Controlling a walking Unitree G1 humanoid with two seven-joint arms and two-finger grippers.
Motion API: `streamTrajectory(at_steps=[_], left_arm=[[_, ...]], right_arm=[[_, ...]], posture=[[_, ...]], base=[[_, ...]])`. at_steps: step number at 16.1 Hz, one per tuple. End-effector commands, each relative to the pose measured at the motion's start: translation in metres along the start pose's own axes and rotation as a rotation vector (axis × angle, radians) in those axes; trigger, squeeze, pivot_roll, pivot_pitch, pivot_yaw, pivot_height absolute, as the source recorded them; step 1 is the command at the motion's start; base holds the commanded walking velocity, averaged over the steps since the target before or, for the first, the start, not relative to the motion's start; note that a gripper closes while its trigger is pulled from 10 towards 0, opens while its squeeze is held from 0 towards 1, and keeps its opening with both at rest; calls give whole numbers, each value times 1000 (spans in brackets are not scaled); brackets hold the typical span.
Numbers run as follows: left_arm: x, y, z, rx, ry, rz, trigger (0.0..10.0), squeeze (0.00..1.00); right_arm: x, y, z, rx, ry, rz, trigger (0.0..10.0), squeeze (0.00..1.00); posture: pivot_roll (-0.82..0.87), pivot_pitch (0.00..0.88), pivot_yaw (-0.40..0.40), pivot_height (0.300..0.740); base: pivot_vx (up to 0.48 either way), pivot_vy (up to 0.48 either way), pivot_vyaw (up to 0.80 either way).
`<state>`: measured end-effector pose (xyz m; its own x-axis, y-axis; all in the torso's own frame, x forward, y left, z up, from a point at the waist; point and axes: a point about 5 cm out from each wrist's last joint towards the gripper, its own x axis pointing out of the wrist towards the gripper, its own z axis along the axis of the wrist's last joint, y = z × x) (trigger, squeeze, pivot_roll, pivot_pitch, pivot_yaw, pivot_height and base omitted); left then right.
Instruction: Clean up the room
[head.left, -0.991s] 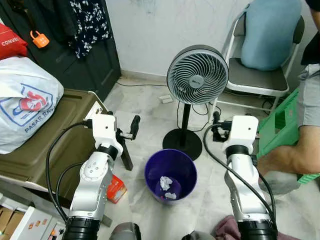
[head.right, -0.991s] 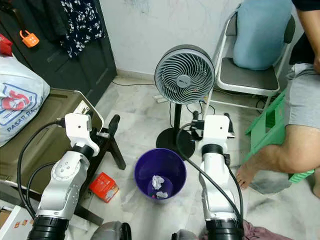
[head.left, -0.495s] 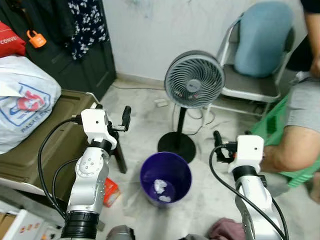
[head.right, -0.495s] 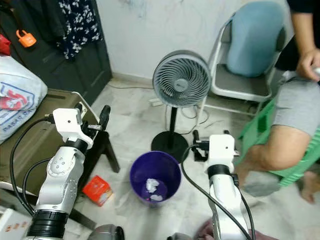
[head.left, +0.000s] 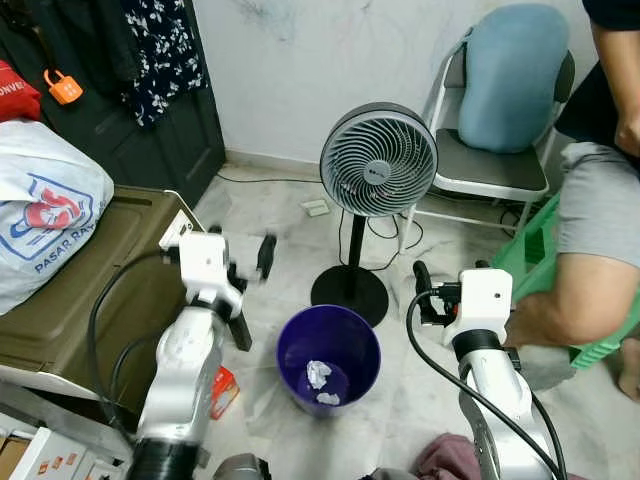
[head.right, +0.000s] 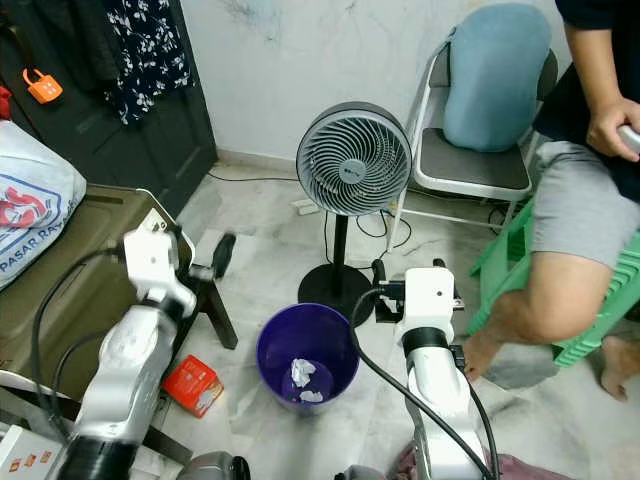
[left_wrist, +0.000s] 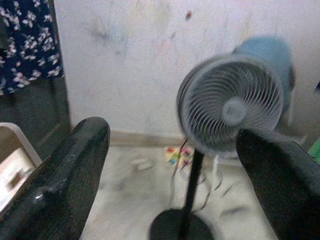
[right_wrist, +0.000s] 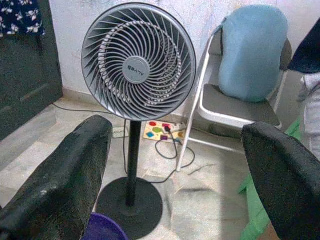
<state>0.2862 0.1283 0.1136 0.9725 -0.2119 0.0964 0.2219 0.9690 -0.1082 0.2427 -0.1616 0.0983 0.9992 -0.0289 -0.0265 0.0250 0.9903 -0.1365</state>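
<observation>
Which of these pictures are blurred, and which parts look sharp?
Left wrist view: blurred overall, the fan smeared. Right wrist view: sharp, the fan grille crisp. Both eye views: the left gripper and its arm are blurred, while the purple bin and right gripper stay sharp.

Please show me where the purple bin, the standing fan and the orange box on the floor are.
purple bin (head.left: 291, 345): left eye view, on its left rim.
standing fan (head.left: 378, 173): left eye view, on the grille's centre hub.
orange box (head.right: 193, 384): right eye view, on its top face.
</observation>
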Motion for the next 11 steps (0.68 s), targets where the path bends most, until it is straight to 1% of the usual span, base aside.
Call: streamTrajectory(at_steps=[1,2,3,5,6,7,9,10,11], left_arm=[[4,-1,-1,-13,7,-14,10000,0],[6,-4,-2,-6,7,-30,10000,0],[10,-9,-7,18,11,-29,10000,0],[7,-15,-7,30,9,-41,10000,0],[1,-16,-9,33,18,-37,10000,0],[-9,-12,-13,37,41,-23,10000,0],[-15,-4,-17,45,59,-17,10000,0],[-17,6,-20,51,75,-4,10000,0],[-18,9,-21,51,78,2,10000,0]], right_arm=[[3,1,6,-31,-24,19,10000,0],[5,-2,8,-35,-34,16,10000,0],[8,-9,9,-66,-38,10,10000,0],[12,-4,8,-83,-49,41,10000,0],[15,-1,6,-63,-42,46,10000,0],[19,6,3,-33,-33,56,10000,0],[25,12,7,-21,-47,68,10000,0],[32,16,14,-3,-65,63,10000,0],[33,17,17,1,-73,65,10000,0]], posture=[[-147,0,14,740],[-163,0,11,740],[-153,0,6,740],[-123,0,14,740],[-87,0,16,740],[-64,0,18,740],[-47,0,12,740],[-46,0,8,740],[-46,0,8,740]], base=[[0,0,0],[0,0,-594],[0,0,0],[0,0,0],[0,0,800],[0,0,800],[0,0,800],[0,0,800],[0,0,800]])
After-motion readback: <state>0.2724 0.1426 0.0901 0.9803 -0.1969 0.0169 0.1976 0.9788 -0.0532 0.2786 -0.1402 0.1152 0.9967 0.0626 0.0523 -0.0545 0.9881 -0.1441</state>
